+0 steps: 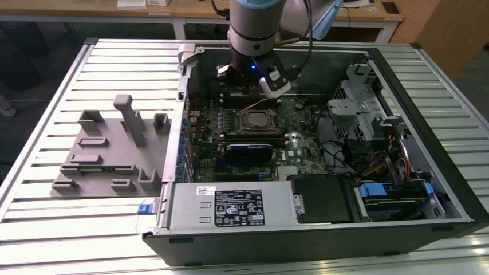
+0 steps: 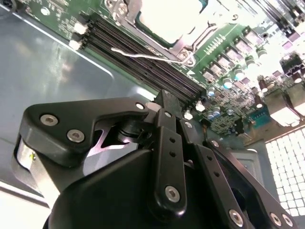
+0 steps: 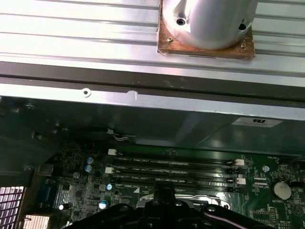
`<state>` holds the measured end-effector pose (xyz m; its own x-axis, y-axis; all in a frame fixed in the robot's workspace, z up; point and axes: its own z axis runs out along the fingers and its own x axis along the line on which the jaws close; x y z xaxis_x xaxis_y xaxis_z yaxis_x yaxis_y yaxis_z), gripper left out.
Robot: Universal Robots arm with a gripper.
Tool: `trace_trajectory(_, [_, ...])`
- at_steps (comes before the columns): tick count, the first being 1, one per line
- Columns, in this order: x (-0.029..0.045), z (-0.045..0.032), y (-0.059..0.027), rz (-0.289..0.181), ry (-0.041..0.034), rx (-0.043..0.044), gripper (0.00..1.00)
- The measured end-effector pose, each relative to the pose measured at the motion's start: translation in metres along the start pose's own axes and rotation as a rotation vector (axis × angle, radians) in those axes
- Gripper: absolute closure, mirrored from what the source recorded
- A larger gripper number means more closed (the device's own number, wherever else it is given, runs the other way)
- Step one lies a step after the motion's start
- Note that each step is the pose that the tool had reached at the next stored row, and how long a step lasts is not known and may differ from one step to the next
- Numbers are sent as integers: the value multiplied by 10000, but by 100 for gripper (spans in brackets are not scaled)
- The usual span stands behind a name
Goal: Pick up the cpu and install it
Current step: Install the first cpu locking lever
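The cpu (image 1: 258, 121), a small flat square silver-grey chip, lies in the black square socket frame (image 1: 244, 121) on the green motherboard (image 1: 299, 150), at the centre of the exterior view. Its pale top also shows in the second wrist view (image 2: 167, 16). The silver-grey robot arm (image 1: 256, 23) drops vertically from upper centre into the open black computer case (image 1: 306, 240). The black gripper (image 1: 246, 94) points down at a slight tilt. It hangs over the long black memory slots (image 3: 176, 174), just beside the socket and apart from the chip. Its fingers look closed together and hold nothing. A grey plastic fixture block (image 1: 107, 154) sits at left on the slatted metal table (image 1: 68, 240).
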<state>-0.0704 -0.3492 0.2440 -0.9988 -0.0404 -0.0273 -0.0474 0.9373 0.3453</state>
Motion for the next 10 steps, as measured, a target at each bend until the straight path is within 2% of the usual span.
trace_trajectory(5, [-1,1,0,0,-16,1,89])
trace_trajectory(8, [-1,5,-2,19,-199,10,89])
trace_trajectory(10, [-1,11,-5,52,-295,12,89])
